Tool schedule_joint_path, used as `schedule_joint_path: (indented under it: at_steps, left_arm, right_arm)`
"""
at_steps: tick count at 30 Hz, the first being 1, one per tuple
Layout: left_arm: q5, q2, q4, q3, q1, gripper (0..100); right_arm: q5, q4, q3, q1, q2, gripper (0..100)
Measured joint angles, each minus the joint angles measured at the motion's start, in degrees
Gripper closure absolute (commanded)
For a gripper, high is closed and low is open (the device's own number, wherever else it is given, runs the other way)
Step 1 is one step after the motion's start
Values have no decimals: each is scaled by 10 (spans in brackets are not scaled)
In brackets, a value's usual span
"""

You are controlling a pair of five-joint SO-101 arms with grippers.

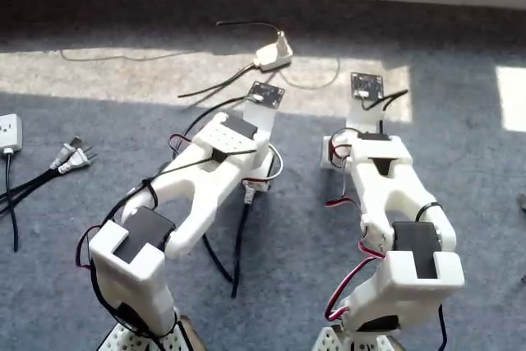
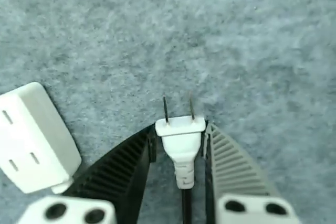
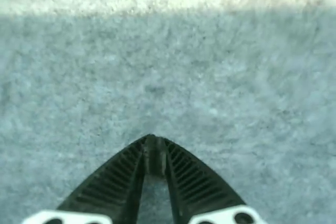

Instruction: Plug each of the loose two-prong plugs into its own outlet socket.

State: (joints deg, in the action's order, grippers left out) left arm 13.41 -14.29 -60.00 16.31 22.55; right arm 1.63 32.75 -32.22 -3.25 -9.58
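While the left claw (image 2: pixel 180 128) grips the plug (image 2: pixel 181 142), prongs forward, just beside the white outlet (image 2: pixel 32 139), it should square the prongs to the slots first; the right claw (image 3: pixel 152 148) is clenched, empty.

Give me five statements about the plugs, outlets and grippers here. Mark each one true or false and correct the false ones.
1. The left gripper holds a white two-prong plug. True.
2. That plug's prongs are seated in a socket. False: the prongs are bare and point out over the carpet, and the outlet block lies apart to one side.
3. The right gripper is shut with nothing in it. True.
4. The arms work over bare wood. False: the surface is grey carpet.
5. In the high view, two loose plugs lie together on the carpet, unplugged. True.
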Motion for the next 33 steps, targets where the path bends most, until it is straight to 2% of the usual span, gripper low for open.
schedule_joint_path:
  at_steps: [11, 17, 25, 33]
  left_arm:
    - [0, 0, -81, -79, 1, 840]
    - [0, 53, -106, -71, -13, 839]
    - [-23, 65, -29, 17, -37, 839]
    - [-29, 65, -1, 25, -22, 839]
  right_arm:
    - [-6, 0, 28, 0, -26, 989]
    - [-6, 0, 28, 0, -26, 989]
    - [-6, 0, 28, 0, -26, 989]
    - [-7, 0, 28, 0, -26, 989]
